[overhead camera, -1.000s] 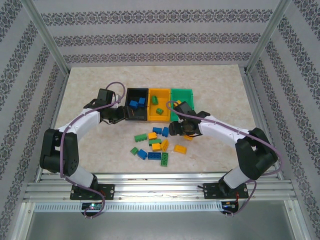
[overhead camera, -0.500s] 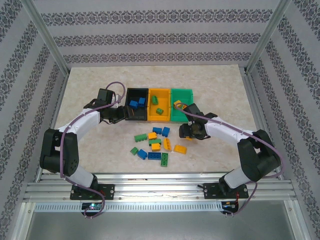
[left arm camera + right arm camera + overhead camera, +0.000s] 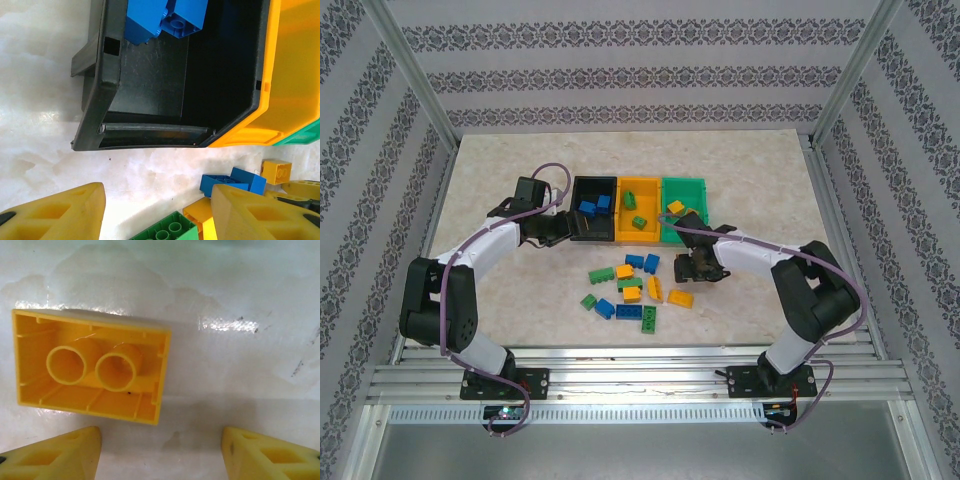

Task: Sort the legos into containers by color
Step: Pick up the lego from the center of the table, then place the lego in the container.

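Yellow brick (image 3: 90, 367) lies hollow side up mid-table, just nearward of the green bin (image 3: 685, 180). My right gripper (image 3: 160, 440) hovers over it, fingers apart and empty. I judge a pickup is in hand: descend, straddle, close, then carry it to the green bin. My left gripper (image 3: 157, 192) waits apart and empty at the black bin's (image 3: 95, 100) near wall.

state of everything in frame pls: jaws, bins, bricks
left gripper: jaws open, empty, facing the black bin
right gripper: jaws open, empty, just by the yellow brick
yellow brick: on the table, hollow side up, ungripped
black bin: upright, blue bricks inside
orange bin: upright, green brick inside
green bin: upright, second yellow brick inside
loose bricks: scattered on the table, unsorted
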